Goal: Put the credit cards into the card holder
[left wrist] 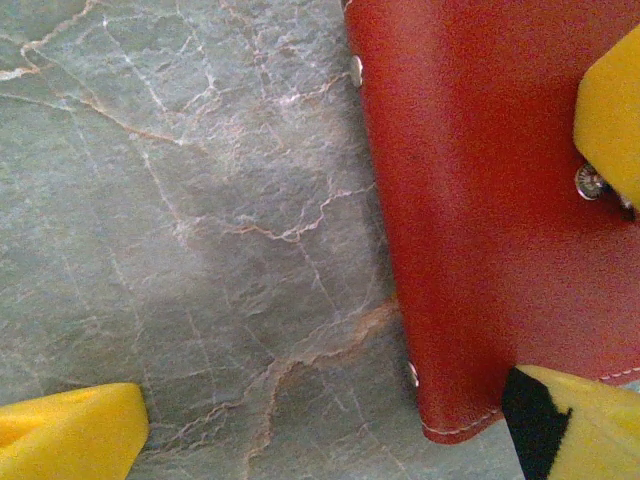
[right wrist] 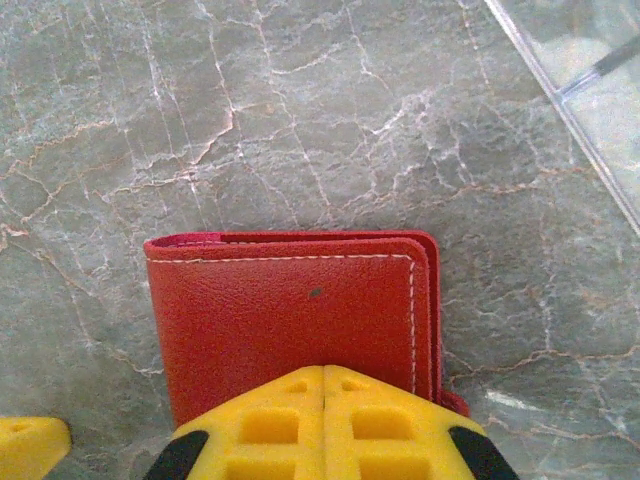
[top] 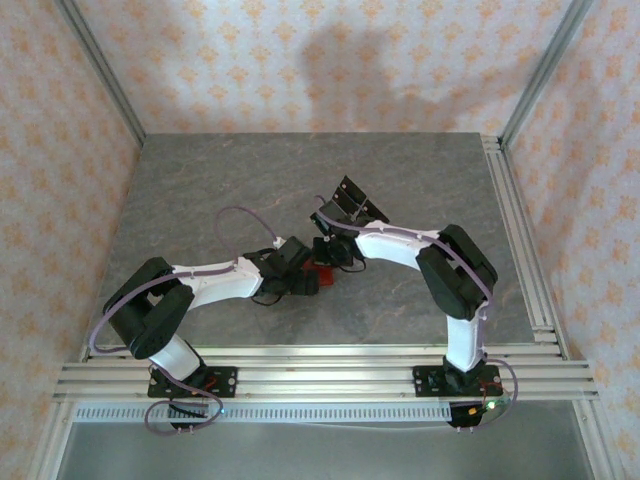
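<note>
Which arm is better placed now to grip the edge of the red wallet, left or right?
Left, probably. The left claw stands open, with the edge of the red wallet between its fingers. The right claw is shut, its tips over the cover.

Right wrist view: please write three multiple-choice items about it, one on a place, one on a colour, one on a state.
1. Where does the wallet lie? A on the table; B on a shelf; C in a box.
2. What colour are the fingers? A blue; B yellow; C white.
3. How is the wallet? A spread open; B torn; C folded shut.
Key: 1 A, grey table shows on three sides of it; 2 B, both are yellow; 3 C, its flaps lie stacked at the right edge.
</note>
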Robot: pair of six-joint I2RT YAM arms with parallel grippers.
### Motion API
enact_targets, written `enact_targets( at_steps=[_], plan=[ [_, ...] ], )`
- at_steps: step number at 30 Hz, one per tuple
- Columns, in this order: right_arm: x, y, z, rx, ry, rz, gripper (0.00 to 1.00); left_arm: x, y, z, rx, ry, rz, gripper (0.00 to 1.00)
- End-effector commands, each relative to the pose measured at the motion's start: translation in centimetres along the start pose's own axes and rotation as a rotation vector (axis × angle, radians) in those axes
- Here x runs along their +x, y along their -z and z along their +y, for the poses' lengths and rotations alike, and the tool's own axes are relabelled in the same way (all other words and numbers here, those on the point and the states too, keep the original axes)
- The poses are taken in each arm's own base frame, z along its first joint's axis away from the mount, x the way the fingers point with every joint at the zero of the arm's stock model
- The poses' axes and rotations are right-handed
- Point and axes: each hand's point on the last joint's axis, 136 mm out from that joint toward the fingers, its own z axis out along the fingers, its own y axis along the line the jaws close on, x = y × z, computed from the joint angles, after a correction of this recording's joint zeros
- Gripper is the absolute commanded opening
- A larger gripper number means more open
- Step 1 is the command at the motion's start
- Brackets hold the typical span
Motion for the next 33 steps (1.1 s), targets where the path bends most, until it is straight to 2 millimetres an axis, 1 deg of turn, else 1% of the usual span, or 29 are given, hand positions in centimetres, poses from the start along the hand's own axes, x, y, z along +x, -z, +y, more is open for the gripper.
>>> enact_targets(
  at_steps=[1,5,8,14,16,20,25,33],
  plan=[
    [4.5,-2.4,-3.7,0.169,0.054,0.138,0.00,2.0,-1.7,0.8,-0.020,-0.004,0.057,0.95],
    [5.9,-3.5,-4.6,0.211,0.074,0.180,0.00,2.0,-1.2,0.8,-0.008,-0.008,0.056,0.95],
    [6.8,-4.0,-5.2,0.238,0.088,0.199,0.00,1.7,-0.4,0.8,-0.002,-0.015,0.043,0.95],
    [7.5,-4.5,-6.4,0.287,0.101,0.218,0.00,0.9,1.6,0.8,0.016,-0.019,-0.004,0.95],
    [7.7,-4.6,-6.7,0.300,0.109,0.226,0.00,1.0,2.1,1.0,0.016,-0.019,-0.011,0.95],
    [8.2,-4.9,-7.2,0.335,0.137,0.237,0.00,1.2,3.0,2.2,-0.016,-0.016,-0.032,0.95],
    [8.8,-5.1,-7.3,0.381,0.185,0.247,0.00,1.4,3.6,4.0,-0.085,-0.002,-0.047,0.95],
    [9.9,-5.6,-7.5,0.480,0.283,0.274,0.00,1.0,4.3,5.3,-0.143,0.032,-0.074,0.94]
  ],
)
